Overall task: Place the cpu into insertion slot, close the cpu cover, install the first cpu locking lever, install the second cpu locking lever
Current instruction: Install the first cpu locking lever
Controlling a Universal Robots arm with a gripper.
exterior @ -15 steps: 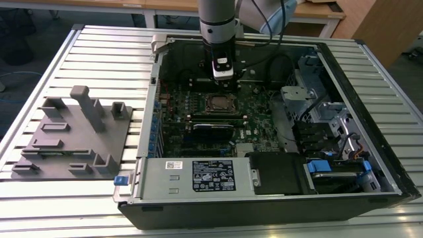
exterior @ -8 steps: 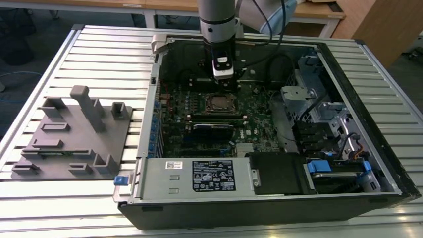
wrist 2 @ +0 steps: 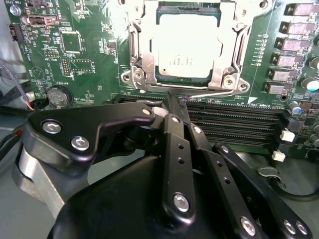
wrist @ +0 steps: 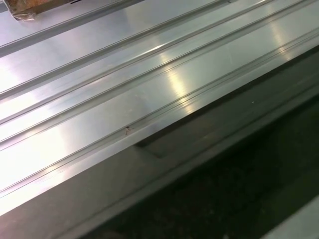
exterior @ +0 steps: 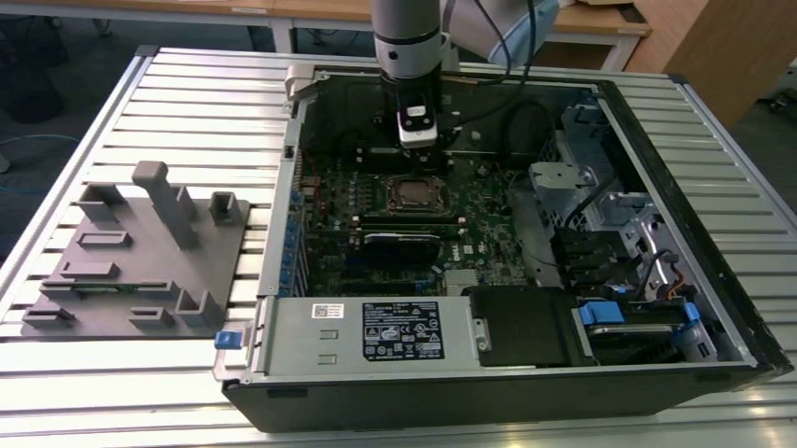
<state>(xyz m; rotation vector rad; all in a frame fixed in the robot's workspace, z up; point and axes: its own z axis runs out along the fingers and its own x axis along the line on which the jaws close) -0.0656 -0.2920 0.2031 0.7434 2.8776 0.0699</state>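
The cpu [wrist 2: 185, 46], a square chip with a dull silvery top, lies flat in the insertion slot [exterior: 412, 194] on the green board inside the open computer case. The cpu cover [wrist 2: 139, 59], a silvery metal frame, lies down around the chip's edges. My gripper [wrist 2: 173, 99] is shut, its black fingers [wrist 2: 175, 144] meeting at the tips right at the socket's edge, where a thin metal rod [wrist 2: 209, 94] runs along it. I cannot tell whether the tips touch that rod. In the exterior view my gripper [exterior: 419, 145] hangs just behind the socket.
Long black memory slots [wrist 2: 234, 124] run beside the socket, with a coin battery [wrist 2: 59, 95] nearby. A grey fixture block [exterior: 137, 252] stands on the slatted metal table [wrist: 124, 89] at the exterior view's left. The power supply [exterior: 373, 331] and drive bays [exterior: 622, 327] fill the case's front.
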